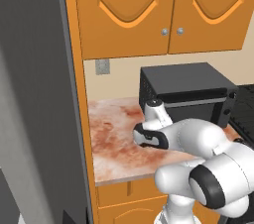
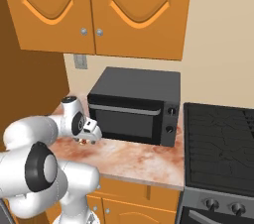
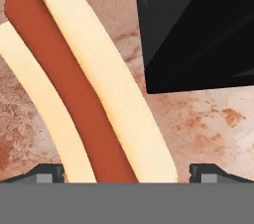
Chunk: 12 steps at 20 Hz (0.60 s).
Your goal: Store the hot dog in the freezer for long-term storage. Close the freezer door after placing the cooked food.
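Observation:
The hot dog [image 3: 74, 84], a tan bun with a red sausage down its middle, lies on the mottled reddish counter [image 3: 208, 119]. My gripper [image 3: 131, 173] is open and low over it. One fingertip [image 3: 49, 172] stands to each side of the bun's near end, apart from it. In the right base view the gripper [image 2: 89, 138] hangs just above the counter, left of the microwave. The fridge's tall flat grey face [image 1: 34, 119] rises at the left of the left base view. Whether that face is the freezer door I cannot tell, and the freezer's inside is hidden.
A black microwave [image 2: 134, 106] stands on the counter [image 1: 114, 139] just right of the hot dog, its corner [image 3: 198, 25] close by. A black stove [image 2: 218, 143] lies further right. Orange wall cabinets [image 1: 149, 10] hang overhead, and an orange panel [image 1: 79, 119] edges the fridge.

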Motion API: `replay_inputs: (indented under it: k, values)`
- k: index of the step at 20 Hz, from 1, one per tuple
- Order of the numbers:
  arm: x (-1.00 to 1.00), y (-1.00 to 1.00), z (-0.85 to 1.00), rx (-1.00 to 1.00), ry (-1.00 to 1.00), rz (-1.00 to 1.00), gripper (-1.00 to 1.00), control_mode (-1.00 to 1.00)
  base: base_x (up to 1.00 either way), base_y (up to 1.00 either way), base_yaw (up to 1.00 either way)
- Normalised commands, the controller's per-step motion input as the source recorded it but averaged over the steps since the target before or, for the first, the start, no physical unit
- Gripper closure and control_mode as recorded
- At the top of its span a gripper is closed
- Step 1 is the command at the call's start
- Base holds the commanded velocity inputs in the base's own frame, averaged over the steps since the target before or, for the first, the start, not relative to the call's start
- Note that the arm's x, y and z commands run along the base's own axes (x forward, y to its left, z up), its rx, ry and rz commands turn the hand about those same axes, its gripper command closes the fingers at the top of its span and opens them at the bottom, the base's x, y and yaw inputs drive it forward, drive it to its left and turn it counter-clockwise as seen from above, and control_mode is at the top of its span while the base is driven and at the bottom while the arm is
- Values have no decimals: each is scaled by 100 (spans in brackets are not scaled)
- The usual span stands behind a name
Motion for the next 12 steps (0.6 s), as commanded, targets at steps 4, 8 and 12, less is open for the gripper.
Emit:
replay_inputs:
  k: [4, 8, 12]
  values:
    - [-1, 3, -16, 1, -1, 0, 100, -100, 0, 0, 0]
    - [-1, 0, -8, 0, -2, 0, 100, -100, 0, 0, 0]
    - [-4, 0, -4, 0, -1, 0, 100, -100, 0, 0, 0]
